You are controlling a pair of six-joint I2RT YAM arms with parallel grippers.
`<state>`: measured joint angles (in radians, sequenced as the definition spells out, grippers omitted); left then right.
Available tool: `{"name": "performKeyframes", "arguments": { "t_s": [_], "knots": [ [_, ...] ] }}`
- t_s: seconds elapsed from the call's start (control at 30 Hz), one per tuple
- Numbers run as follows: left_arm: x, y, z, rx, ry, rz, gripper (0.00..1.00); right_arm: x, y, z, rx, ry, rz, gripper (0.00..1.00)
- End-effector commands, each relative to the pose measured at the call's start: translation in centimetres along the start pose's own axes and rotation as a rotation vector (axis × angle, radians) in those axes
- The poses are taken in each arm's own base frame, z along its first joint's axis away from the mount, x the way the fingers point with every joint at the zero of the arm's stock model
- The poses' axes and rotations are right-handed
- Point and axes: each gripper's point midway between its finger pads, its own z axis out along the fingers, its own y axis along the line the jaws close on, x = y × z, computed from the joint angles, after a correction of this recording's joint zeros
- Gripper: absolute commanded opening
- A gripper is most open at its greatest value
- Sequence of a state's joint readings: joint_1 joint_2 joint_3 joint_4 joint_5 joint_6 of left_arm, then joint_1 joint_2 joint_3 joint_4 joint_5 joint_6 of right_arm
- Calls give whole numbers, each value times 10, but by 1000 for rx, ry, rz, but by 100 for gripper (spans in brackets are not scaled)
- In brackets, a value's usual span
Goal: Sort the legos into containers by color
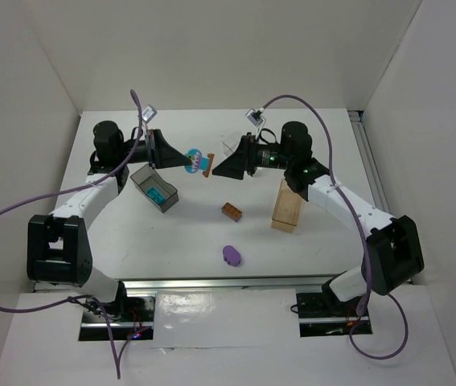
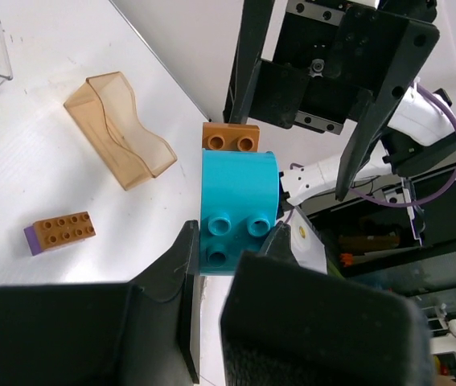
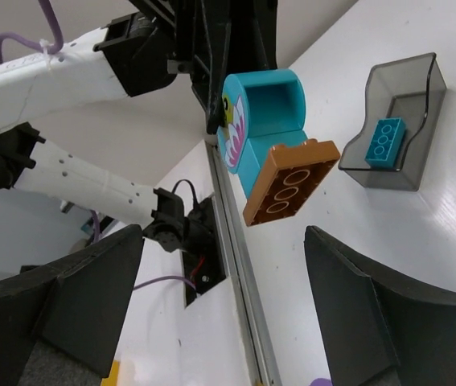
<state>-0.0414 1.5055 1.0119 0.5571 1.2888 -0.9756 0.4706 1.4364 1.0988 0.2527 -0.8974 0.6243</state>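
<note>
While left gripper [image 2: 236, 245] clamps teal brick [image 2: 240, 189], orange-brown brick [image 2: 230, 137] attached, over the table's [image 1: 195, 241] far half, right gripper [image 1: 218, 167] faces it, jaws spread, empty.

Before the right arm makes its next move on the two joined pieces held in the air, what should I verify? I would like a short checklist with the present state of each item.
1. Left gripper shut on the teal piece: ok.
2. Right gripper open, its fingers still short of the orange-brown plate and not touching it: ok.
3. Plate separated from the teal piece: not ok, they are joined.
4. Dark-grey container has room beside the teal brick inside it: ok.
5. Tan container empty: ok, judged from the left wrist view.
6. Orange-brown brick on the table separated from the purple brick under it: not ok.
</note>
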Motion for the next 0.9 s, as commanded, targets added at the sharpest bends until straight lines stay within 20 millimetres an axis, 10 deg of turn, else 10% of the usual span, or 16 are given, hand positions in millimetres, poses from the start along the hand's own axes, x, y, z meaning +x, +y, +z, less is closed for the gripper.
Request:
{"name": "performKeyframes", "arguments": {
  "t_s": [0.0, 0.6, 0.87],
  "knots": [
    [-8, -29, -1, 50, 3, 136, 0, -21, 15, 7, -81, -47, -47, 88],
    [0, -38, 2, 75, 30, 151, 0, -29, 22, 34, -235, -63, -24, 72],
    [-1, -33, 0, 57, 17, 124, 0, -17, 12, 37, -199, -41, 26, 17]
  ]
}}
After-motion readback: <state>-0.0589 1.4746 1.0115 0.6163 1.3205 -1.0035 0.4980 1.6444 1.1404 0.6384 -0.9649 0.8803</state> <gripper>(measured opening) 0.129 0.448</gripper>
